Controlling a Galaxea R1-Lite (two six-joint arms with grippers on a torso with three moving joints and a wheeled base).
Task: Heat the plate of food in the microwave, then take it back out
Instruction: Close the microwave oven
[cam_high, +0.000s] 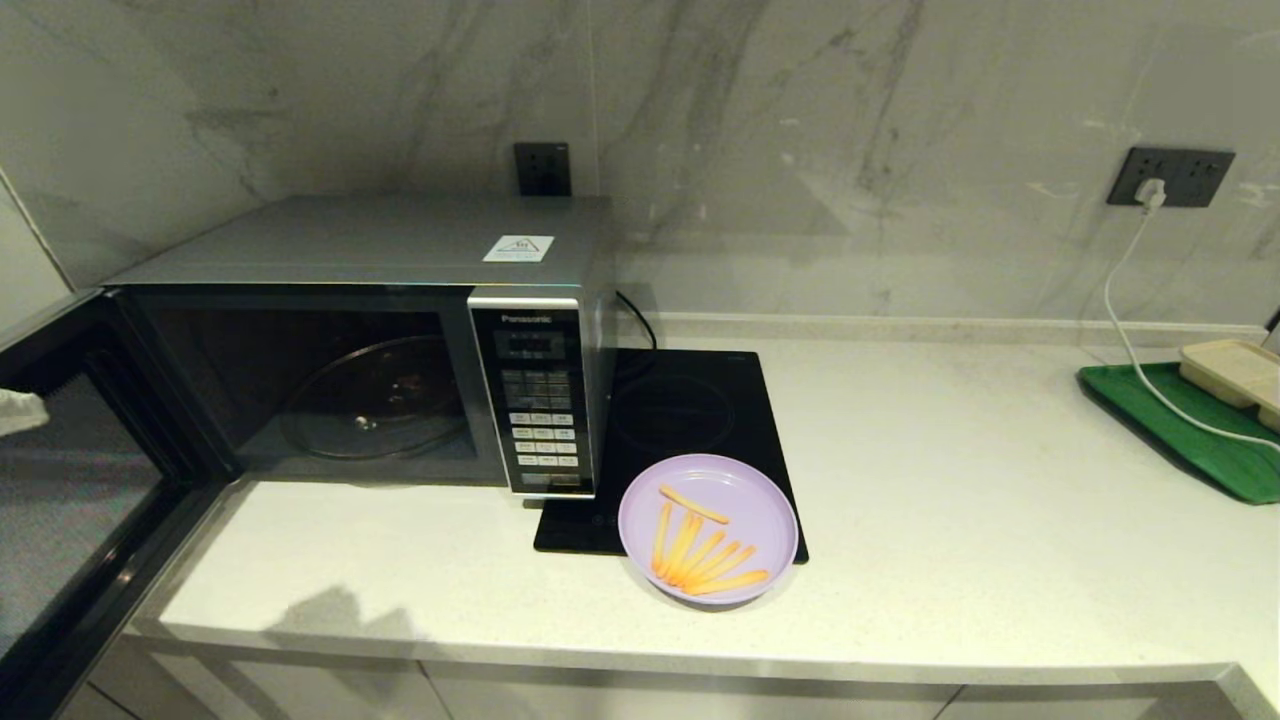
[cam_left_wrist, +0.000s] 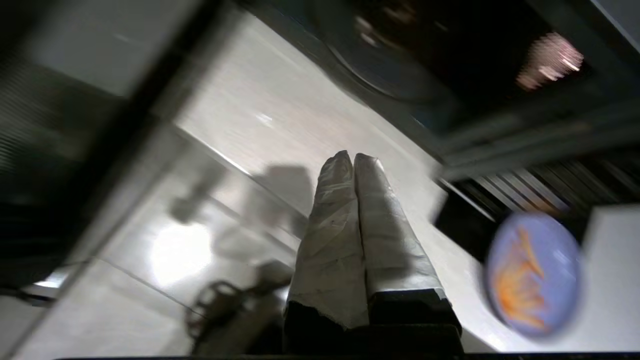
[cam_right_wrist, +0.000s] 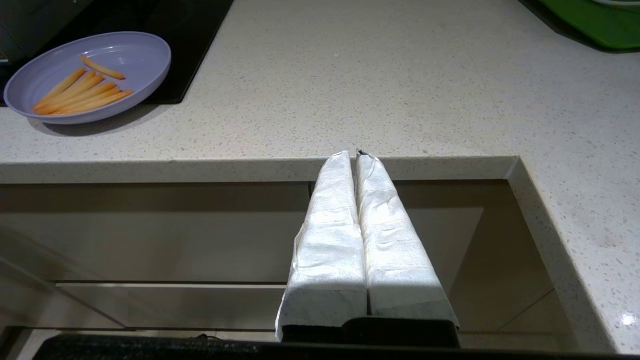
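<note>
The lilac plate of food (cam_high: 742, 482) holds several orange fries and sits on the counter, overlapping the front edge of the black cooktop. It also shows in the left wrist view (cam_left_wrist: 560, 260) and the right wrist view (cam_right_wrist: 137, 55). The microwave (cam_high: 400, 245) stands to the left of it with its dark door (cam_high: 80, 500) swung wide open and its glass turntable (cam_high: 375, 400) bare. My left gripper (cam_high: 18, 410) (cam_left_wrist: 352, 158) is shut and empty, in front of the open door. My right gripper (cam_right_wrist: 353, 155) is shut and empty, low by the counter's front edge.
A flat black induction cooktop (cam_high: 690, 400) lies right of the microwave. At the far right a green tray (cam_high: 1190, 435) carries a beige container (cam_high: 1235, 368), and a white cable (cam_high: 1125, 320) runs down to it from a wall socket (cam_high: 1170, 177).
</note>
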